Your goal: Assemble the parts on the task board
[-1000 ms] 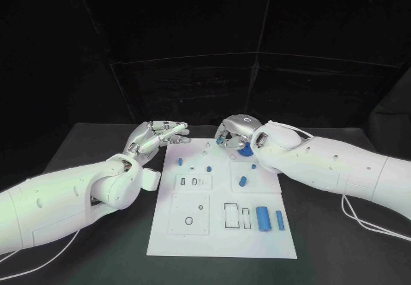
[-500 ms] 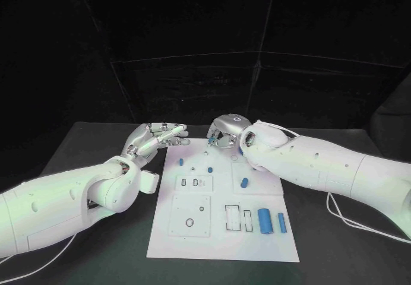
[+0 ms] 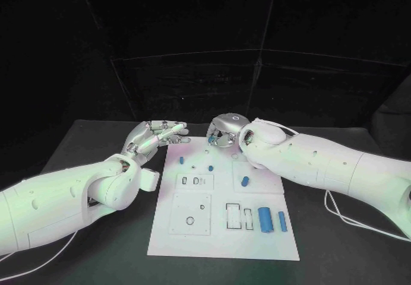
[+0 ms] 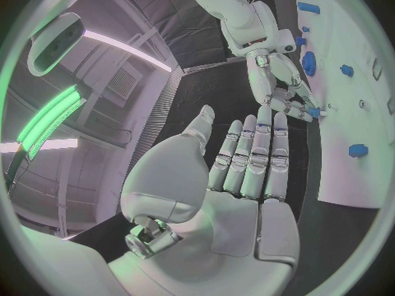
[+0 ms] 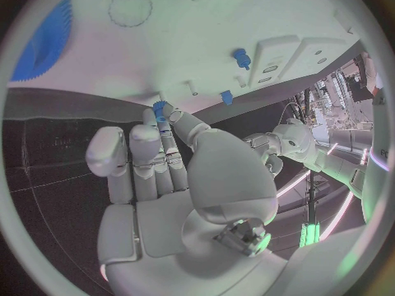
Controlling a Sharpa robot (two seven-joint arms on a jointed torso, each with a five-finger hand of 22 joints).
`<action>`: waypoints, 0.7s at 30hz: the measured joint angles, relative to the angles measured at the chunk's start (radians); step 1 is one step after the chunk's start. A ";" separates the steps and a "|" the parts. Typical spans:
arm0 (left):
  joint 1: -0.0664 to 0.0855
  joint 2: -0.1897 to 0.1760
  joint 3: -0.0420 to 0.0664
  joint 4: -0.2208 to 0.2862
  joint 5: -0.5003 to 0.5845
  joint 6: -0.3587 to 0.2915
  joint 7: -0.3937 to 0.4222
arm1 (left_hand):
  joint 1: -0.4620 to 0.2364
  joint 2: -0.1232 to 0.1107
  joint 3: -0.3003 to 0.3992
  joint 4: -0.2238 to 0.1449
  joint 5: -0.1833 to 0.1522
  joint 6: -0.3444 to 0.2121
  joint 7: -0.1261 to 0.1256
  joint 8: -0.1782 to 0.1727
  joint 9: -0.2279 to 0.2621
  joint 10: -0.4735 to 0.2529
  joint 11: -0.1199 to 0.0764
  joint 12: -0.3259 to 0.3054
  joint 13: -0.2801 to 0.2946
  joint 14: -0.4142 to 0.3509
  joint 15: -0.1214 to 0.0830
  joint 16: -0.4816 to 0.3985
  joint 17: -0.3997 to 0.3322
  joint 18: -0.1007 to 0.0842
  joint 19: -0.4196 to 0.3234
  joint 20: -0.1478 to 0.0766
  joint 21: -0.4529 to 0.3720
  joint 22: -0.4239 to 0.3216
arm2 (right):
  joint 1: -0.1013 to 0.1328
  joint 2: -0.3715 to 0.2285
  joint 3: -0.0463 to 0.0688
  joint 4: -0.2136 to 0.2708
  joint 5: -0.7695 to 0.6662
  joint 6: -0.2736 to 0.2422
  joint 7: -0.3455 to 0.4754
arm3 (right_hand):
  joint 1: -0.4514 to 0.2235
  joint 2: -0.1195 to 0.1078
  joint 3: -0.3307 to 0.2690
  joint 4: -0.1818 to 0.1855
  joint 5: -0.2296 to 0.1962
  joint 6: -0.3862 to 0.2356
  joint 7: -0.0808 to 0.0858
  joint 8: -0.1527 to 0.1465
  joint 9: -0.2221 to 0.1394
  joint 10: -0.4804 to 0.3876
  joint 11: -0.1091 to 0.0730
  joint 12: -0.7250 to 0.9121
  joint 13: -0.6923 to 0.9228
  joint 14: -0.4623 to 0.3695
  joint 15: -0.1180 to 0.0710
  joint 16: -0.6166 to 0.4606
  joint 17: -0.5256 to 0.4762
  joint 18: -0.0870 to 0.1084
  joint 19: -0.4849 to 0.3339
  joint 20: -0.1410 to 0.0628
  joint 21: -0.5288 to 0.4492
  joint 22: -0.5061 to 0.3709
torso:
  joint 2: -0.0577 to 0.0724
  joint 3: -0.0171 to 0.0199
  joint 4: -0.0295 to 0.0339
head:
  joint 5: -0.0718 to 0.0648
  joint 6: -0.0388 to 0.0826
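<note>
The white task board [image 3: 223, 243] lies mid-table. My right hand [image 3: 224, 133] hovers over its far edge and pinches a small blue part [image 5: 160, 106] between thumb and a fingertip; this same hand [image 4: 282, 85] appears in the left wrist view. My left hand [image 3: 157, 136] floats just off the board's far left corner, fingers [image 4: 251, 154] straight and apart, holding nothing. Two small blue pegs [image 3: 180, 160] [image 3: 209, 168] stand at the far end. A blue oval piece [image 3: 244, 180] sits mid-right. A blue toothed wheel [image 5: 45, 36] lies on the board near the right hand.
Two blue cylinders [image 3: 266, 219] [image 3: 282, 221] lie side by side at the board's near right, beside rectangular slots [image 3: 232, 215]. An oval recess [image 3: 190, 220] is at the near left. My right arm [image 3: 317, 163] covers the board's far right corner.
My right hand has moved left along the board's far edge, and its arm now hides the blue toothed wheel in the head view. The left hand has barely moved.
</note>
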 measured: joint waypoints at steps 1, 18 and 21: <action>0.000 0.000 0.000 0.000 0.000 0.000 0.000 | 0.000 0.000 0.000 0.000 0.000 0.000 0.000 0.000 0.000 0.000 0.000 0.000 0.000 0.000 0.000 0.000 0.000 0.000 0.000 0.000 0.000 0.000 | 0.001 0.000 0.000 0.000 0.000 0.003 0.000 | 0.000 0.000 0.000 0.000 0.000 0.000 0.000 0.000 0.000 -0.002 0.002 0.000 0.000 0.000 0.000 0.000 0.001 0.000 0.000 0.000 0.000 0.000 | 0.000 -0.0001 0.0000 | 0.000 0.000; 0.001 0.001 0.000 -0.006 0.000 0.000 -0.003 | 0.000 0.000 -0.003 -0.003 0.000 0.000 0.000 0.000 0.000 0.000 0.000 0.000 0.000 0.000 0.000 -0.004 0.000 0.000 0.000 0.000 0.000 -0.001 | 0.000 0.000 0.000 0.002 0.001 0.025 0.005 | -0.004 -0.004 0.005 0.005 0.000 -0.002 -0.002 -0.001 -0.001 -0.002 0.001 0.000 0.001 0.000 0.000 0.004 0.002 0.000 0.000 0.000 0.000 0.000 | 0.003 -0.0012 -0.0011 | 0.005 -0.002; 0.002 0.001 0.000 -0.008 0.000 0.000 -0.004 | 0.000 0.000 -0.003 -0.003 0.000 0.000 0.000 0.000 0.000 0.000 0.000 0.000 0.000 0.000 0.000 -0.004 0.000 0.000 0.000 0.000 0.000 -0.001 | 0.000 0.000 0.000 0.003 0.001 0.025 0.005 | -0.005 -0.004 0.005 0.005 0.000 -0.002 -0.002 -0.001 -0.001 -0.002 0.001 0.000 0.001 0.000 0.000 0.004 0.003 0.000 0.000 0.000 0.000 0.001 | 0.003 -0.0012 -0.0011 | 0.006 -0.003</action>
